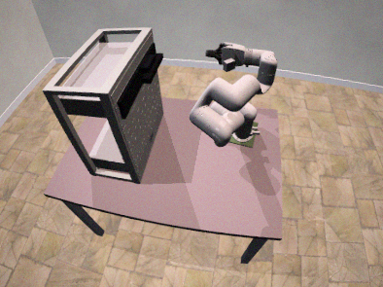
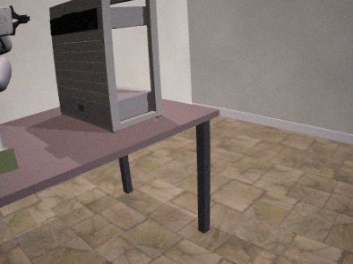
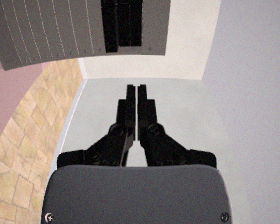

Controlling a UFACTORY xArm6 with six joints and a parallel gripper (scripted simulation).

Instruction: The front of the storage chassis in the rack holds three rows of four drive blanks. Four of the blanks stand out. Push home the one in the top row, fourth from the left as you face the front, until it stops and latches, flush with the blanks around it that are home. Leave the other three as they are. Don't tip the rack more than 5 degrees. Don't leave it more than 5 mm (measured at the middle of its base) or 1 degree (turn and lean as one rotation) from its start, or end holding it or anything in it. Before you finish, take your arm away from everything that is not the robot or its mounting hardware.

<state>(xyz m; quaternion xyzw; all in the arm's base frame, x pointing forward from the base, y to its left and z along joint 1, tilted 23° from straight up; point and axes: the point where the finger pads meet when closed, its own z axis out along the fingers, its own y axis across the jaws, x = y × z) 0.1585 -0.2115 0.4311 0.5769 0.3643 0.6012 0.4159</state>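
The grey open-frame rack [image 1: 104, 101] stands on the left of the table. The black storage chassis [image 1: 138, 79] sits high in its perforated front and also shows in the exterior view [image 2: 73, 21]. At the chassis's far end some black blanks [image 1: 154, 63] stand out from the front. In the wrist view the dark blanks [image 3: 128, 10] lie ahead of the fingers with a clear gap between. I cannot tell the single blanks apart. My gripper [image 1: 210, 53] [image 2: 24, 20] [image 3: 136, 96] is shut and empty. It hangs in the air to the right of the rack front at about chassis height, apart from it.
The arm's base stands on a green pad [image 1: 243, 140] at the right of the pink table top [image 1: 194, 184]. The rack's lower front is a perforated grey panel [image 2: 82, 80]. Walls stand behind the table.
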